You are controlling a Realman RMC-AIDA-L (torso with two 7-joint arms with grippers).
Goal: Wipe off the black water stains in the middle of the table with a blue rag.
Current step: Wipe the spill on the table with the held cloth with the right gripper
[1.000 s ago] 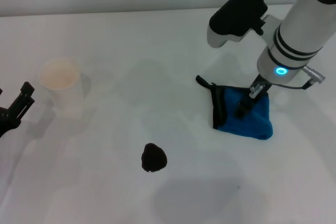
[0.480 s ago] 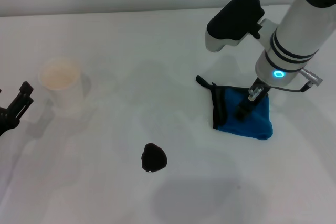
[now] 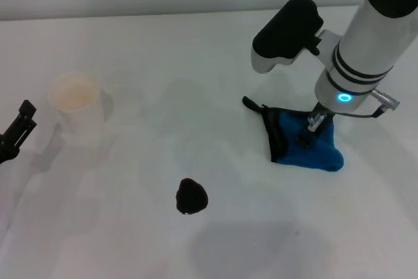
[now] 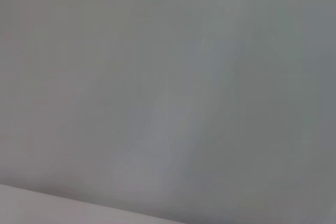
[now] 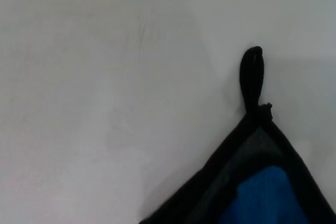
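Observation:
The blue rag [image 3: 315, 147] lies on the white table [image 3: 196, 83] at the right, its black trim and loop [image 3: 251, 104] pointing left. My right gripper [image 3: 307, 131] comes down on the middle of the rag and is closing on its bunched cloth. The right wrist view shows the rag's corner [image 5: 268, 198] with the black trim and the loop [image 5: 252, 77]. The black water stain [image 3: 191, 196] is a small glossy blot nearer the front, well left of the rag. My left gripper [image 3: 16, 134] sits at the far left edge, away from both.
A white paper cup [image 3: 78, 106] stands upright at the left, near the left gripper. The left wrist view holds only a plain grey surface.
The rag has bunched and shifted slightly under the right gripper, its left edge drawn in. The right arm leaned a little left. The left gripper slid further out at the left edge.

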